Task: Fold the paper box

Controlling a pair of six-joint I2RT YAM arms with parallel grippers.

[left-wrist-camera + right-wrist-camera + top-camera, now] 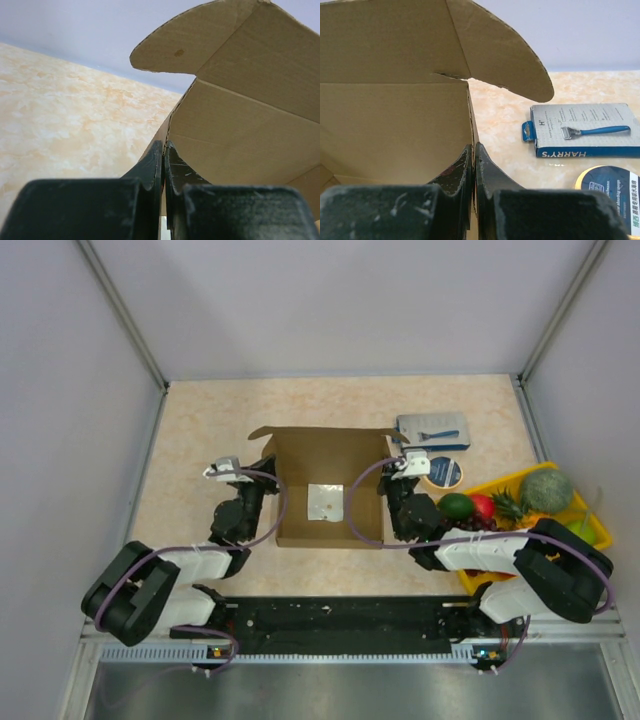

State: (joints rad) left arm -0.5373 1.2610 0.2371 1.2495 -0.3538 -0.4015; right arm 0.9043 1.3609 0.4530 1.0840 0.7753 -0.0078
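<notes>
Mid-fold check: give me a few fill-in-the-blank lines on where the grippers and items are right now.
The left gripper is shut on the paper box's ___ wall.
The right gripper is shut on its ___ wall.
The white square packet lies ___ the box.
The Harry's package pictures a ___ razor.
Missing: left; right; inside; blue.

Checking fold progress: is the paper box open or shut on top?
Open: the paper box shows its floor and a white packet inside; its far flaps are unfolded.
</notes>
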